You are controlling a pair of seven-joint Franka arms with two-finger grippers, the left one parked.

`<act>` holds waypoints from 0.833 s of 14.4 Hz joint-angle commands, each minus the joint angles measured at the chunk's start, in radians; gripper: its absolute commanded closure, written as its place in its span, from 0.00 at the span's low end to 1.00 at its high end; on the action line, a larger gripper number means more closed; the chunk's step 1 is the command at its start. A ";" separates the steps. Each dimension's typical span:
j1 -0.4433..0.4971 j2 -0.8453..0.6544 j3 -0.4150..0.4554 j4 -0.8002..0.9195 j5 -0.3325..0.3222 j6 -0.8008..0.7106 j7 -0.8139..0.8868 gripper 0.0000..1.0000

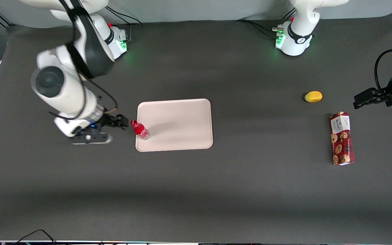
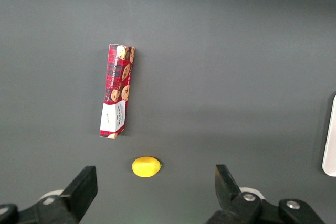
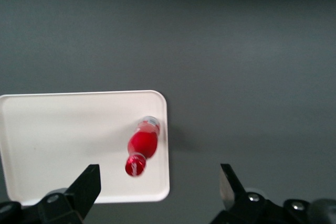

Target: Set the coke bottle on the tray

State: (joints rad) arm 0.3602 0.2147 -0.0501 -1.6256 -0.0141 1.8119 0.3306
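The coke bottle [image 1: 139, 130] [image 3: 143, 144], small and red with a red cap, stands on its base inside the pale pinkish tray [image 1: 179, 126] [image 3: 63, 140]. It is close to the rim at the working arm's end of the table. My right gripper [image 1: 120, 121] [image 3: 157, 184] hangs open just outside that rim, apart from the bottle and higher than its cap. Nothing sits between its fingers [image 3: 86, 182].
A red patterned cookie box [image 1: 341, 137] [image 2: 116, 91] lies toward the parked arm's end of the table. A small yellow fruit [image 1: 313, 96] [image 2: 146, 166] lies beside it, farther from the front camera. Dark tabletop [image 1: 196, 190] surrounds the tray.
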 commanded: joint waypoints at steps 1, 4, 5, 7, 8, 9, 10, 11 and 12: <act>-0.029 -0.075 -0.077 0.032 0.020 -0.069 -0.164 0.00; -0.070 -0.150 -0.186 0.021 0.114 -0.164 -0.254 0.00; -0.110 -0.162 -0.179 0.021 0.109 -0.184 -0.251 0.00; -0.186 -0.175 -0.113 0.024 0.036 -0.209 -0.216 0.00; -0.226 -0.178 -0.040 0.026 -0.019 -0.210 -0.156 0.00; -0.275 -0.184 0.016 0.023 -0.042 -0.212 -0.131 0.00; -0.309 -0.184 0.032 0.021 -0.038 -0.212 -0.139 0.00; -0.310 -0.184 0.021 0.023 -0.029 -0.212 -0.145 0.00; -0.308 -0.186 0.013 0.024 -0.033 -0.213 -0.143 0.00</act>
State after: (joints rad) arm 0.0779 0.0501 -0.0459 -1.5869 -0.0257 1.6069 0.1663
